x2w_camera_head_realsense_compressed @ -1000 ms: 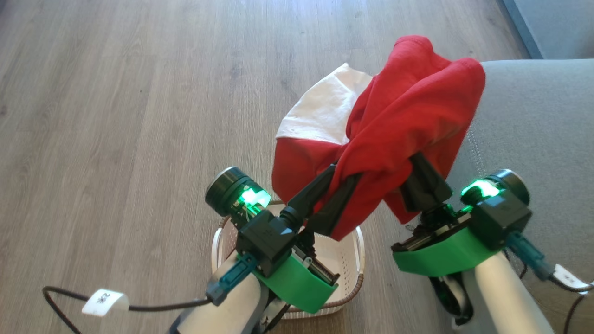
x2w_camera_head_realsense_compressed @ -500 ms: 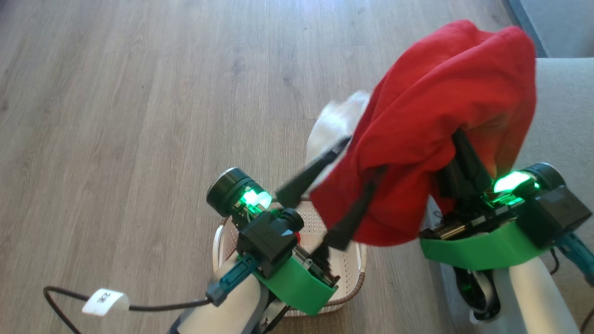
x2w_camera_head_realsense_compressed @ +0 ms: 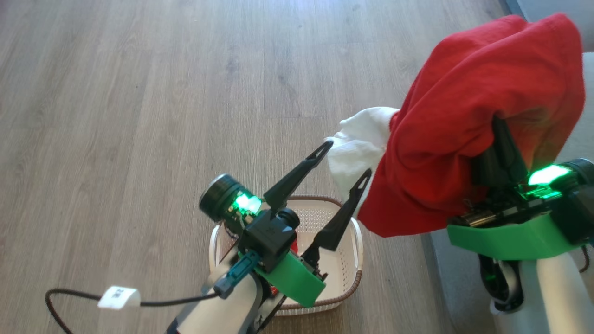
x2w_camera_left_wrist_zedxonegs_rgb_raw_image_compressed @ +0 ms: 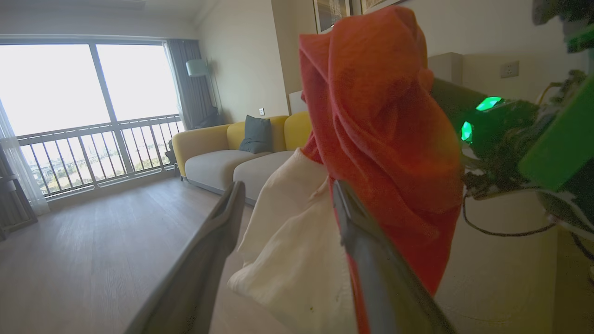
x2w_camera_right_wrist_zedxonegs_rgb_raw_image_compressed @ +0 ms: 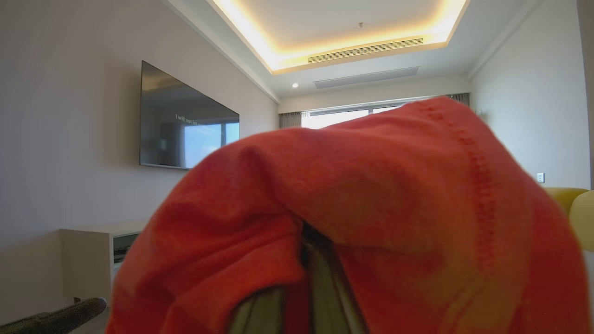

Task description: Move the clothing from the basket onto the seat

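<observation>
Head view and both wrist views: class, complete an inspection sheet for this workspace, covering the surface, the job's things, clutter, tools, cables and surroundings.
Surface: pale wood-plank floor.
Job's things: the red-and-white clothing hangs draped over the right tool, out of the basket and near the edge of the grey seat; not yet laid on it.
Clutter: nothing seen.
Tools: left tool open above the basket, holding nothing; right tool shut, buried in the clothing.
Cables: black cable with a white tag loops from the left arm.
Surroundings: balcony window, yellow sofa, wall television.
</observation>
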Motion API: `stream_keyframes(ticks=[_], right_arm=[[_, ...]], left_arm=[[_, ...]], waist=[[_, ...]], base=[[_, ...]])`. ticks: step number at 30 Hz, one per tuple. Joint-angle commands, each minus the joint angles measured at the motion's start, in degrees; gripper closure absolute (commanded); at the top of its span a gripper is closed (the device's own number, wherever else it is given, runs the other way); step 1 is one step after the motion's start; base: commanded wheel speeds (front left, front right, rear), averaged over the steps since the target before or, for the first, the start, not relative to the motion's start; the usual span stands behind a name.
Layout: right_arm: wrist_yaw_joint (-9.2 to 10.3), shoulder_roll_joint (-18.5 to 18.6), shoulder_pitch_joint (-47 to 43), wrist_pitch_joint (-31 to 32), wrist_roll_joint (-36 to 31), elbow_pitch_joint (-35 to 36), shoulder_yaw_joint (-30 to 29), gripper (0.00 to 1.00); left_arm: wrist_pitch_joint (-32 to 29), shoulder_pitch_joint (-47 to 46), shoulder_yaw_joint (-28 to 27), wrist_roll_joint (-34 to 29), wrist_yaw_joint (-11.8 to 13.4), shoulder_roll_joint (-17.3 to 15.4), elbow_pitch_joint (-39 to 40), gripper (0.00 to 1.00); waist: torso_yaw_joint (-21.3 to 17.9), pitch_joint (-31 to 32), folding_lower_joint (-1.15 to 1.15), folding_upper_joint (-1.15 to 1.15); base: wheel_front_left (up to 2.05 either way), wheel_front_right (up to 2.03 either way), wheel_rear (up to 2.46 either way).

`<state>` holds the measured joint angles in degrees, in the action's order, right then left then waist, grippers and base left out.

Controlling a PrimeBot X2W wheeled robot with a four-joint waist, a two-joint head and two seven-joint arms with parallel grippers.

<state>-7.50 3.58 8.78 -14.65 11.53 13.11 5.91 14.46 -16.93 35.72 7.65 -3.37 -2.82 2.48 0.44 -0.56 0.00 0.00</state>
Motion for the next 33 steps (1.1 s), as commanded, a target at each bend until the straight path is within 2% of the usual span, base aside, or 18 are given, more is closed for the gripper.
stream_keyframes(ticks=[1, 15, 27, 33], right_arm=[[0.01, -0.69, 2.67, -0.35, -0.49, 2.46, 0.64, 1.00], [0.01, -0.64, 4.78, -0.35, -2.96, 3.41, -6.03, 1.00], [0.01, -0.44, 4.50, -0.35, -3.15, 3.59, -7.33, 1.00], [0.01, 0.08, 4.31, -0.35, -3.34, 3.27, -7.97, 1.00]], left_arm=[[0.54, -0.63, -2.21, -0.82, -0.22, -0.06, 1.06, 0.00], [0.54, 3.43, -6.23, -3.88, -1.74, -0.09, -9.94, 0.00], [0.54, 7.10, -9.08, -4.56, -2.58, -0.07, -17.78, 0.00], [0.54, 7.08, -9.15, -4.02, -2.18, -0.07, -18.03, 0.00]], waist=[[-0.13, -0.01, 0.00, 0.00], [-1.23, -0.50, 0.00, 0.00], [-3.05, -0.72, 0.00, 0.00], [-3.86, -1.03, 0.00, 0.00]], base=[[0.00, 0.00, 0.00], [0.00, 0.00, 0.00], [0.00, 0.00, 0.00], [0.00, 0.00, 0.00]])
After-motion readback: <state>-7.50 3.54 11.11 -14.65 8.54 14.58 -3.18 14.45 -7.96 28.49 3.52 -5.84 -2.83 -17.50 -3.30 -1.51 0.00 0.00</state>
